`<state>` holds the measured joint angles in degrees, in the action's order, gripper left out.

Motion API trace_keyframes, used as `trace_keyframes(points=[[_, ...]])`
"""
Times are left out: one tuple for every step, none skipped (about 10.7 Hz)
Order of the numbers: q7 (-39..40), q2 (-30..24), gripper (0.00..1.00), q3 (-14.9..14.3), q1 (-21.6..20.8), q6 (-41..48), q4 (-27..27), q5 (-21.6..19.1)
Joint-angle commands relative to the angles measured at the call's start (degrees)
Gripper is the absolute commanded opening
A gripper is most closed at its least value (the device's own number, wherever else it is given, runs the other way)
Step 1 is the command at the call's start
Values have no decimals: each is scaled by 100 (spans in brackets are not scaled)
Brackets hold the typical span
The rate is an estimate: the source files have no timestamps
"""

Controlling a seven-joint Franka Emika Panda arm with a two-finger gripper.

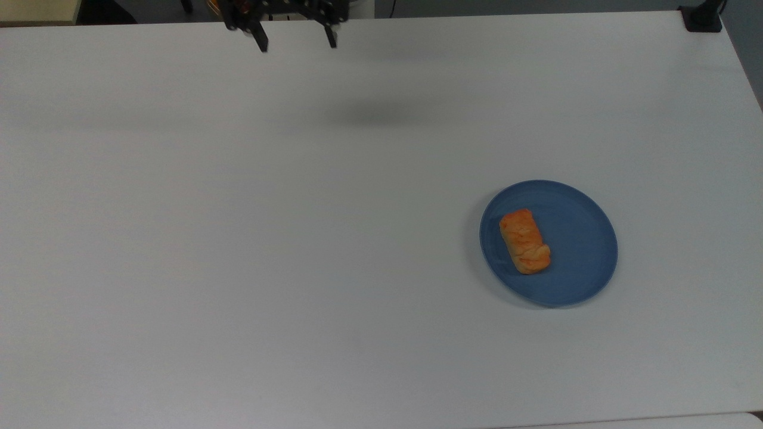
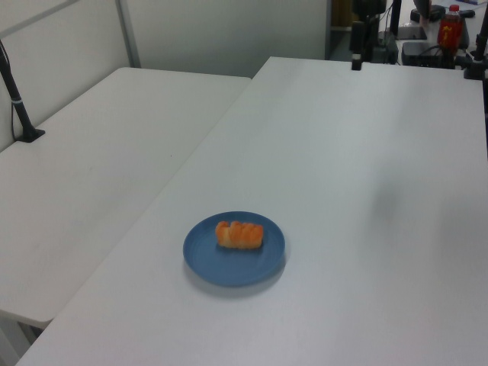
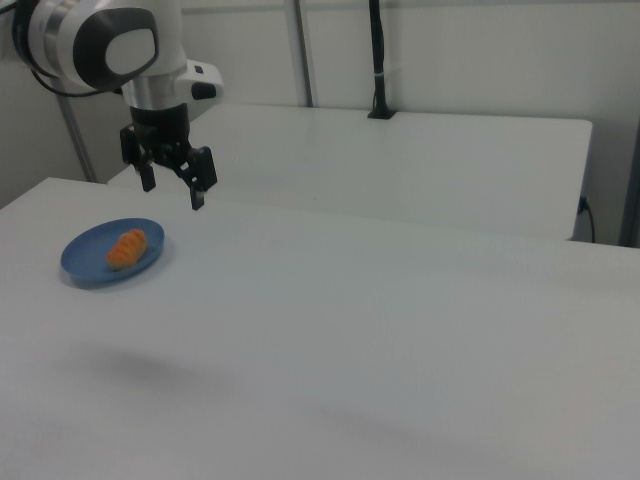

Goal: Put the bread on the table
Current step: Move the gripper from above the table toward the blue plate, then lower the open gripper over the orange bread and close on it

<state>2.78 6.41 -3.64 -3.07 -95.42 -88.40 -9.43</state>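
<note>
Top view: gripper (image 1: 295,42) at the far edge of the table (image 1: 238,238), fingers spread wide and empty, high above the surface (soft shadow cast further in on the tabletop). Bread (image 1: 524,241) on the blue plate (image 1: 581,238), toward the top view's lower right of the gripper, well apart from it. Long axis of the bread steeply diagonal in the top view, upper end tilted slightly left; fingers spread roughly along the top view's left-right line, so likely close to straddling the short width with only a small wrist turn. Bread on the plate's left half in the top view, near the rim but not on it.

Left view: bread (image 2: 239,234) lying across the plate (image 2: 232,267); red-labelled bottle (image 2: 450,27) beyond the far edge, out of the path.

Right view: gripper (image 3: 172,185) open, hanging above and to the right of the plate (image 3: 85,262). Nothing between tool and bread; bare tabletop all round the plate for a set-down spot.
</note>
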Motion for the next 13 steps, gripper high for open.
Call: trace_keyframes(points=[[-391, 710, 100, -41, -561, -712, 647, -156], [-636, 869, 100, -41, -764, -1020, 727, -139], [-917, 1053, 100, -41, -1001, -1362, 814, -78], [-1163, 1290, 100, -49, -1212, -1696, 963, -51], [-1418, 1579, 100, -49, -1379, -1926, 1156, -33], [-1716, 1826, 100, -49, -1564, -1989, 1376, 89], [-1954, 2063, 100, -49, -1705, -2103, 1552, 125], [-2026, 2301, 100, -58, -1889, -2347, 1606, 134], [-2088, 2564, 100, -67, -2065, -2698, 1650, 151], [-2297, 2810, 100, -76, -2188, -2945, 1659, 256], [-2413, 2978, 100, -58, -2311, -3043, 1729, 553], [-2536, 3162, 100, -58, -2408, -3114, 1799, 704], [-2554, 3303, 100, -58, -2496, -3202, 1808, 749]])
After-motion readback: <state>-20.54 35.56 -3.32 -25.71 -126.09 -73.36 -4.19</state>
